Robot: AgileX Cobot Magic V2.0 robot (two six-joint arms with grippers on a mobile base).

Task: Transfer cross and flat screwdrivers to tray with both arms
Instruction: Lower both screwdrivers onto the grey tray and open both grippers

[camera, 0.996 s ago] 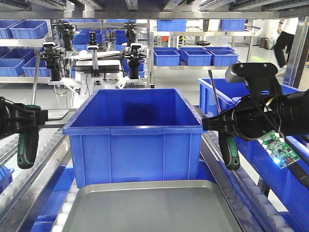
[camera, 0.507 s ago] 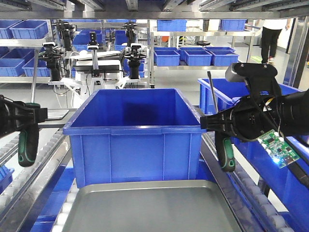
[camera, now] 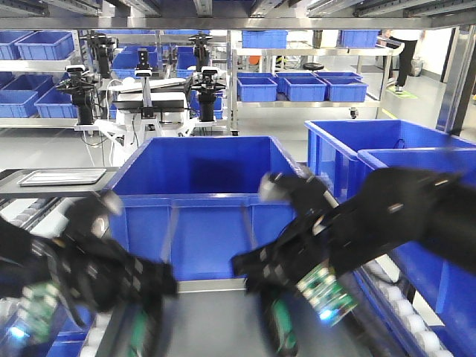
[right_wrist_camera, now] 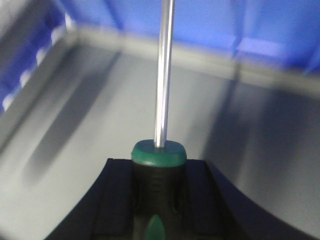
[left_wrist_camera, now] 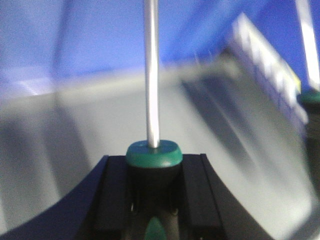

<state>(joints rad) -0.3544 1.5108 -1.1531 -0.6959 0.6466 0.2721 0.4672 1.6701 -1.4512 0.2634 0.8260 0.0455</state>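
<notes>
Over the left part of the tray [camera: 216,316], the left gripper [left_wrist_camera: 152,175] is clamped on a green-handled screwdriver [left_wrist_camera: 151,100]. Just right of the middle, the right gripper [right_wrist_camera: 159,182] grips a second screwdriver [right_wrist_camera: 164,75] above the tray, just in front of the blue bin [camera: 204,201].

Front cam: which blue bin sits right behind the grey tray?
The large blue plastic bin at centre, directly behind the grey metal tray. The other floor-level blue bins stand off to the right.
</notes>
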